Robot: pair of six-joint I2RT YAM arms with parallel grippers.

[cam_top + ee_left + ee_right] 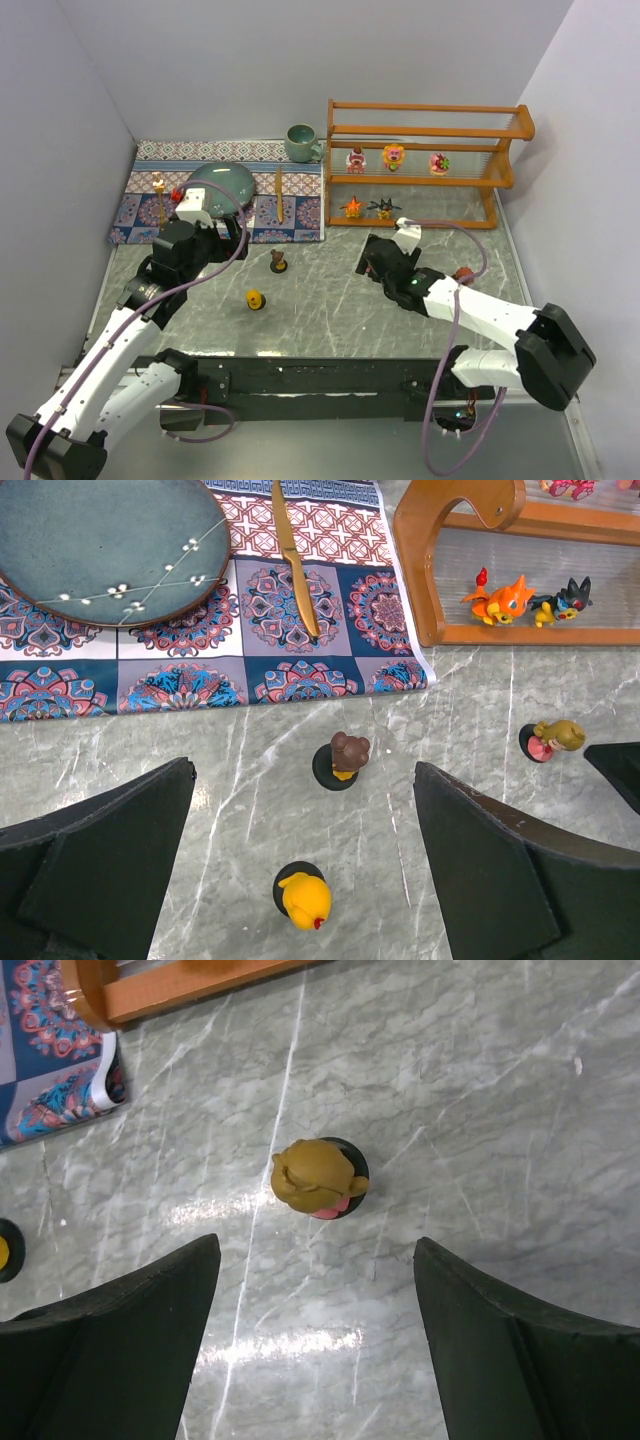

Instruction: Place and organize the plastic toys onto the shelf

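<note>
Top external view: nearest the bases, the grey marbled table (pixel 330 310) is seen with four plastic toys standing loose on it. The left gripper (pixel 302 767) is held above the table with its jaws spread wide and nothing between them. Below it, in the left wrist view, a yellow figure (pixel 303 900) on a dark base is seen nearest. A brown round-headed figure (pixel 342 758) on a dark base stands a little farther on, apart from the yellow one. The right gripper (pixel 316 1245) is likewise spread and empty. It hangs over a tan-headed figure (pixel 318 1177) on a dark base, which is touched by neither finger.

Farther back on the left, a patterned mat (pixel 300 670) is laid on the table. A blue-green plate (pixel 100 540) and a golden knife (pixel 295 560) rest on it, and a teal mug (pixel 300 142) stands at its far right corner.

At the far right, the shelf (pixel 430 107) is set with its near left foot just beside the mat's corner. On its lowest tier an orange spiky creature (pixel 505 598) and a dark spiky creature (pixel 565 598) are placed side by side. On the middle tier three more are lined up: a pink bear (pixel 355 160), a yellow-orange figure (pixel 394 156) and a pink and red figure (pixel 439 163).
</note>
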